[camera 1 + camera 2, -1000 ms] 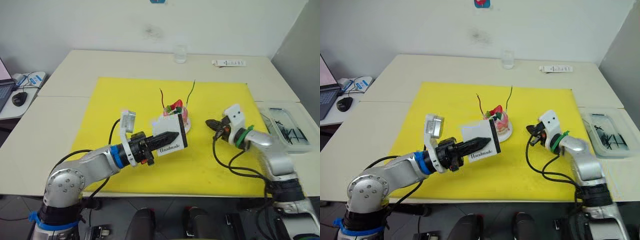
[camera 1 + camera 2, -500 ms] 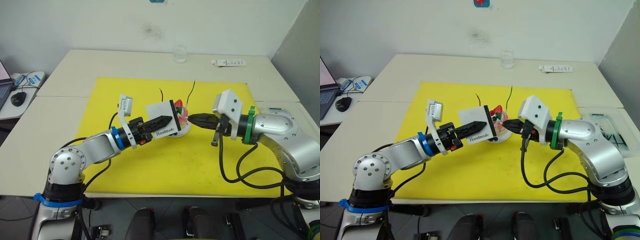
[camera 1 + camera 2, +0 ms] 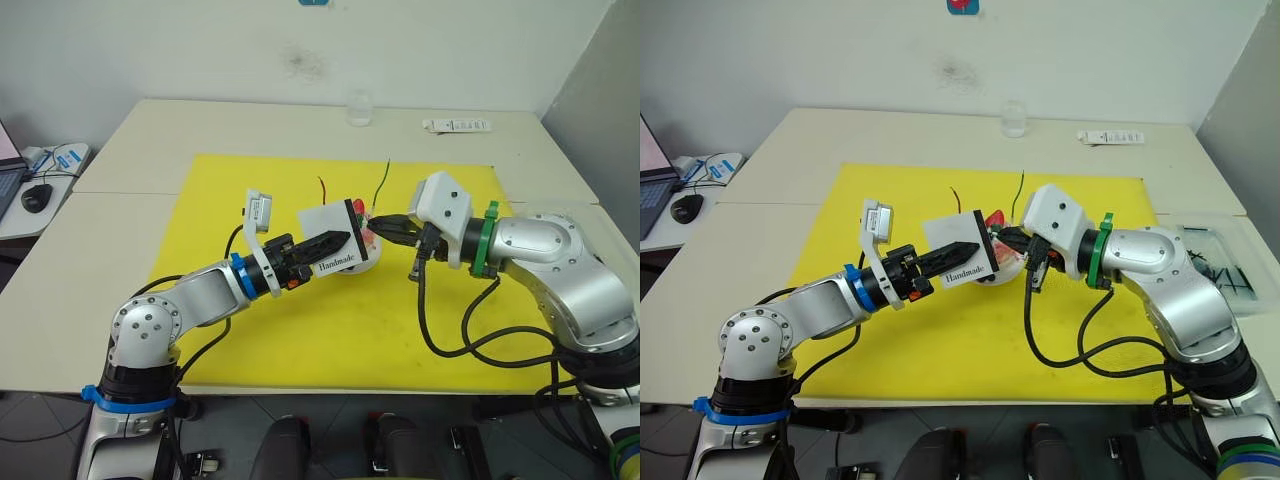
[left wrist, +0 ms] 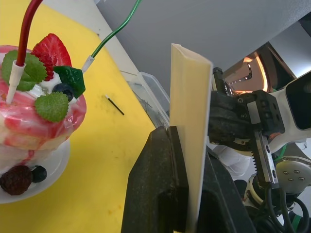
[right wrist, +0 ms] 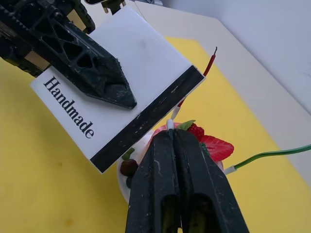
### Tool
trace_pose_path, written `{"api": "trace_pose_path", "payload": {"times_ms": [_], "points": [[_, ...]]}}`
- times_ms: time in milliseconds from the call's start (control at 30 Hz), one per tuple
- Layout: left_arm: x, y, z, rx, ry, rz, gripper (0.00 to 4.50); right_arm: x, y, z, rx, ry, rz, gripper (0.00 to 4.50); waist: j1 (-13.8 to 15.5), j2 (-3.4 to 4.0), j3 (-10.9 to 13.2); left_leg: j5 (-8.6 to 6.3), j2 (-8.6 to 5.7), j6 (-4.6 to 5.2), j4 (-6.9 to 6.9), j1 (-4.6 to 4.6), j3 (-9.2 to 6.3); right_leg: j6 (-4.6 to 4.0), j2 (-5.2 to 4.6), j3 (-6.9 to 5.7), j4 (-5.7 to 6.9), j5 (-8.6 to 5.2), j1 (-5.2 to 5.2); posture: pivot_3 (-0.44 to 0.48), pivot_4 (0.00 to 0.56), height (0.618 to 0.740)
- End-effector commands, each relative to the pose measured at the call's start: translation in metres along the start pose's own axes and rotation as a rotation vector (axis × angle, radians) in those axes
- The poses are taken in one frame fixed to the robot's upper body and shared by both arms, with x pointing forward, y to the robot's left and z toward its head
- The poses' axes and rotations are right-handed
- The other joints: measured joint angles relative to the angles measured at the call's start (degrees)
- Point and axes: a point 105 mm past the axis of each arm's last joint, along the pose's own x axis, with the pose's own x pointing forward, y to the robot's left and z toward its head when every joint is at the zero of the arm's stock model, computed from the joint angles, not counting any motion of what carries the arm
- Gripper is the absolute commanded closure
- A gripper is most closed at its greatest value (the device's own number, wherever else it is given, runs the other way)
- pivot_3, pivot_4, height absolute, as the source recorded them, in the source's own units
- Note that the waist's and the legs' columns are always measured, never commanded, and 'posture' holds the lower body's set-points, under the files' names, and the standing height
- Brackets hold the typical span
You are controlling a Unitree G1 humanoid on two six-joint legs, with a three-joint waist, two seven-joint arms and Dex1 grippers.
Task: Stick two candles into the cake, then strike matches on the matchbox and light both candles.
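Note:
The pink cake (image 4: 34, 121) stands on its white plate (image 4: 29, 179) on the yellow mat, mostly hidden behind the matchbox in the head views. A green candle (image 3: 382, 185) and a dark red candle (image 3: 323, 190) are stuck into its top. My left gripper (image 3: 345, 240) is shut on the white "Handmade" matchbox (image 5: 112, 97), held tilted just in front of the cake, black strip toward the right arm. My right gripper (image 5: 172, 136) is shut, its tip beside the black strip's upper half. I cannot see a match between its fingers.
One match (image 4: 114, 104) lies loose on the yellow mat (image 3: 300, 330) beyond the cake. A clear tray (image 3: 575, 250) with dark sticks sits at the right table edge. A glass (image 3: 360, 108) and a white remote (image 3: 457, 126) stand at the back.
My right gripper has swung left from the mat's right side up to the matchbox's black strip. My left arm has carried the matchbox closer to the cake.

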Motion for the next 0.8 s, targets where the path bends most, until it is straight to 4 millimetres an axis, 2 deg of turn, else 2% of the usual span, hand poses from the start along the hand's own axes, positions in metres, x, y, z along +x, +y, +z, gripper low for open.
{"api": "trace_pose_path", "payload": {"times_ms": [33, 600, 800], "points": [[0.001, -0.010, 0.003, 0.020, -0.009, -0.043, 4.50, 0.001, -0.001, 0.010, -0.071, -0.019, 0.003, 4.45, 0.00, 0.00, 0.00, 0.00, 0.01, 0.00, -0.01, 0.00, -0.01, 0.00, 0.00, -0.01, 0.00, 0.00, 0.00, 0.000, 0.150, 0.740], [0.002, -0.010, 0.003, 0.025, -0.008, -0.045, 4.50, 0.006, 0.002, 0.009, -0.165, -0.006, 0.040, 4.45, 0.00, 0.00, 0.00, 0.00, 0.00, 0.00, 0.01, 0.00, -0.01, 0.00, 0.01, 0.00, 0.02, 0.00, 0.00, 0.000, 0.150, 0.740], [0.002, -0.011, 0.003, 0.029, -0.003, -0.054, 4.50, 0.008, 0.007, 0.000, -0.238, 0.049, 0.075, 4.45, 0.00, 0.00, 0.00, 0.00, 0.00, 0.00, 0.01, 0.01, -0.01, 0.00, 0.01, 0.00, 0.02, 0.00, 0.00, 0.000, 0.150, 0.740]]}}
